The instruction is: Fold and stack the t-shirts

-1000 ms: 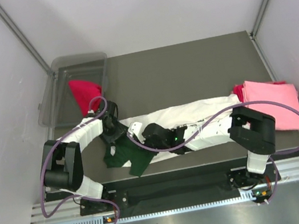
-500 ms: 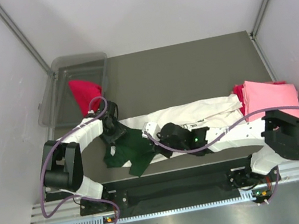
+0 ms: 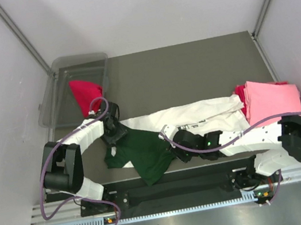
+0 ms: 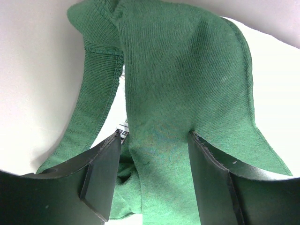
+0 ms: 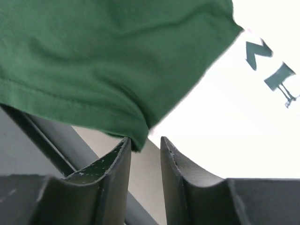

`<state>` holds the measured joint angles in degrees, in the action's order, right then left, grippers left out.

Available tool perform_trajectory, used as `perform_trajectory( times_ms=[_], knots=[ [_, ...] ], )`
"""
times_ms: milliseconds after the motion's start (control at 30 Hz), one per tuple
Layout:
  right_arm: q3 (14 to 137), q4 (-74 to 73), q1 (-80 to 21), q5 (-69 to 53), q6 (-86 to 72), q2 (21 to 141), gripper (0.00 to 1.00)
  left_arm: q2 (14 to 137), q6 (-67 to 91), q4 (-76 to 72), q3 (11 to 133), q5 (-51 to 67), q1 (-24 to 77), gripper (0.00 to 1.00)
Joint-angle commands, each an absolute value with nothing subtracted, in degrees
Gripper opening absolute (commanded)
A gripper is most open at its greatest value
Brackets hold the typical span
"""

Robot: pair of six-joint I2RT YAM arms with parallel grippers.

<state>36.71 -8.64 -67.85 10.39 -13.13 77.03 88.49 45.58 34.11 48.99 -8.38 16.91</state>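
Observation:
The white t-shirt (image 3: 197,110) with dark green sleeves (image 3: 146,154) lies stretched across the table's middle. My left gripper (image 3: 114,135) sits on its green collar end; in the left wrist view its jaws (image 4: 154,136) stand open over the green cloth (image 4: 178,84). My right gripper (image 3: 172,143) is at the green sleeve's right edge. In the right wrist view its jaws (image 5: 145,140) stand slightly apart with only table between them, and the sleeve hem (image 5: 93,108) touches the left tip. The pink t-shirt (image 3: 270,98) lies folded on a red one (image 3: 241,93) at the right. Another red t-shirt (image 3: 85,94) is in the bin.
The clear grey plastic bin (image 3: 75,64) stands at the back left, against the left wall. The table's front edge runs under the green sleeve's lower corner, with the arms' base rail (image 3: 170,190) just below. Black print (image 5: 272,70) shows on the white cloth.
My right gripper has moved right and toward the front edge, and the green sleeve has spread out wider and flatter with it. The left gripper has stayed in place.

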Motion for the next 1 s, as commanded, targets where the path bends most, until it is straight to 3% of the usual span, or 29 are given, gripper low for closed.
perform_trajectory(
  times_ms=[0, 100, 200, 300, 633, 967],
  knots=[
    [36.21, -10.37, -68.91, 13.18, -15.64, 71.73, 0.33, 88.95, 45.53, 32.69, 46.23, -13.97, 16.7, 0.64],
    [36.21, -11.34, -68.91, 11.78, -16.08, 66.63, 0.37, 87.28, 45.18, 33.22, 46.49, -14.76, 17.49, 0.65],
    [35.42, -9.67, -68.91, 9.49, -16.61, 61.53, 0.47, 85.52, 44.65, 33.4, 46.93, -15.3, 18.28, 0.66],
    [35.94, -8.27, -68.82, 8.44, -17.14, 60.29, 0.48, 84.12, 44.74, 34.54, 47.63, -15.12, 18.98, 0.66],
    [41.05, -6.95, -68.82, 8.97, -22.67, 80.05, 0.27, 71.74, 46.23, 41.04, 48.16, -16.17, 21.44, 0.66],
    [33.58, -7.9, -72.33, 8.26, -29.0, 77.53, 0.24, 58.28, 43.24, 39.29, 43.25, -12.4, 21.62, 0.67]
  ],
)
